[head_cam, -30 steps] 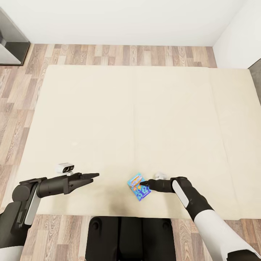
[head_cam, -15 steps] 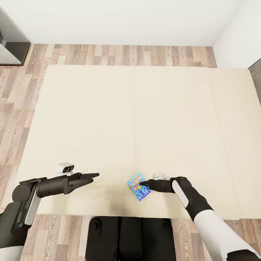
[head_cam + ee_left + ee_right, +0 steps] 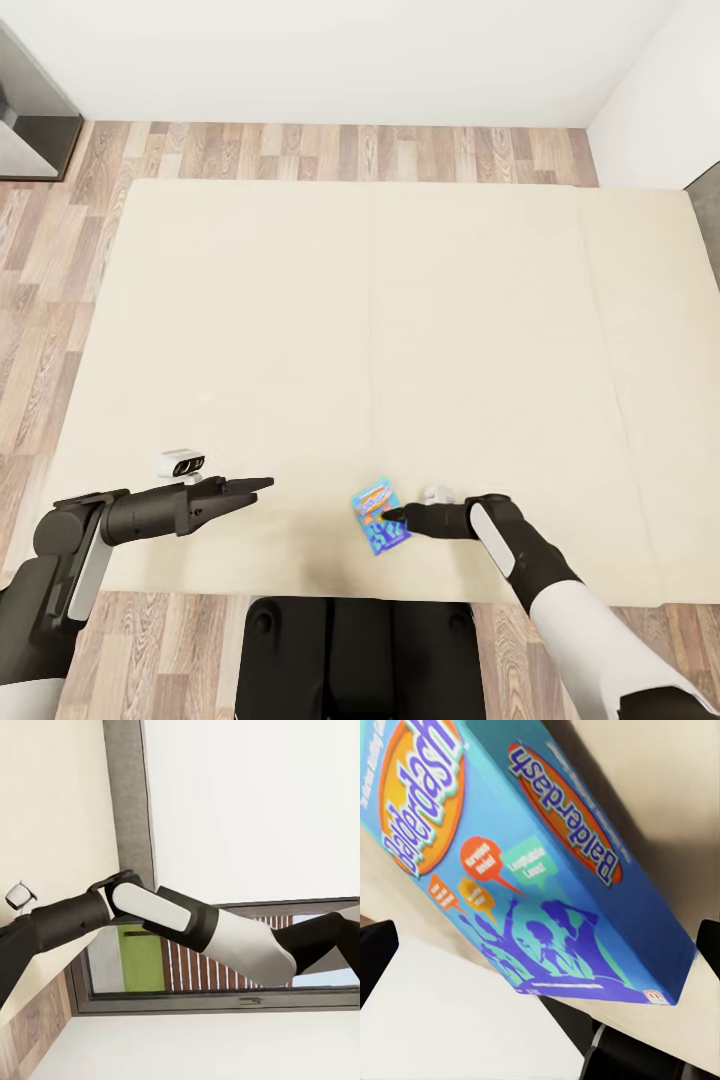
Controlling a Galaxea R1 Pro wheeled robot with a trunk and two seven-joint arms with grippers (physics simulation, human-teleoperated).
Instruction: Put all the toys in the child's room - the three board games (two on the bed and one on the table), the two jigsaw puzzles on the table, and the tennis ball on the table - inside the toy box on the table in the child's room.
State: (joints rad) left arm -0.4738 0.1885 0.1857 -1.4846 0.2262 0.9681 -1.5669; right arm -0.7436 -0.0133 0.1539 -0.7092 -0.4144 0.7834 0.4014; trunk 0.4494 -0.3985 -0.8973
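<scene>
Blue board game near the bed's near edge, right gripper at its right side.

Seen from the head: box tilted, gripper tips touching it, grip unclear; left gripper well to the left over bare mattress, fingers spread wide open. Seen from the right wrist: "Balderdash" lettering on lid and side, dark fingertips at both edges, box between them.
</scene>
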